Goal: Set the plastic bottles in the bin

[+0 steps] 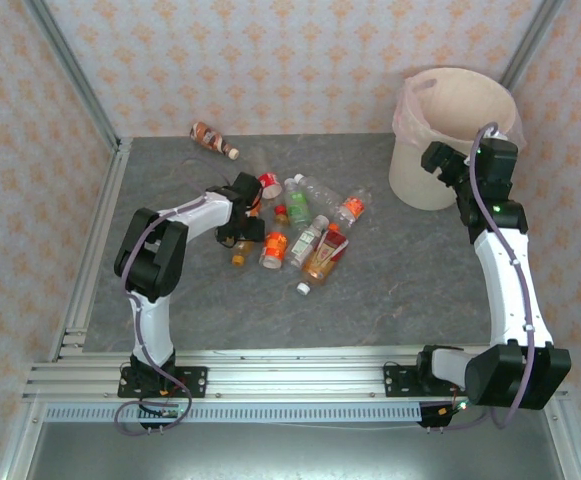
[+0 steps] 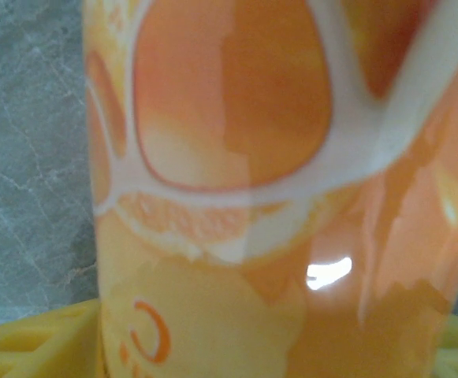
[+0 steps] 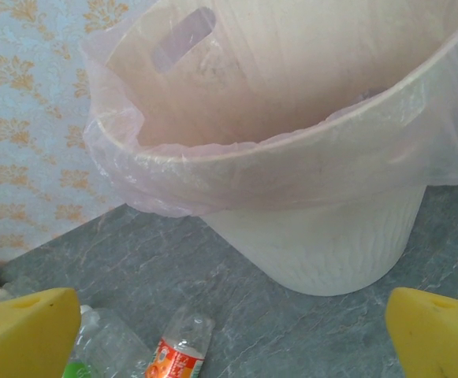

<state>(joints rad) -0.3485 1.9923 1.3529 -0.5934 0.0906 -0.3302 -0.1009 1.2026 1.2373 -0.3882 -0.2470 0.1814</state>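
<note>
The left gripper (image 1: 242, 215) was found among the heap of plastic bottles (image 1: 300, 225) that lay in the middle of the grey table (image 1: 420, 290), well apart from the bin (image 1: 415, 180). In the left wrist view an orange-labelled bottle (image 2: 236, 197) was seen very close up between the yellow pads (image 2: 31, 342), one of which was visible at each lower corner. The jaws were set partly apart around it, but it could not be told whether they were pressed against it (the pads' inner faces were hidden by the bottle's body). A brown bottle (image 1: 213, 139) was laid apart from the heap, near the far wall. The bin, a cream-white bucket lined with a pale pink bag (image 3: 110, 150), was stood at the far right of the table. The right gripper (image 1: 442, 165) was held close beside the bin, and its jaws were spread wide with nothing between them. In the right wrist view two bottles were seen lying on the table near the bin's foot: an orange-red-labelled bottle (image 3: 180, 354) and, just beside it, a clear bottle (image 3: 106, 346) with a touch of green on it.
</note>
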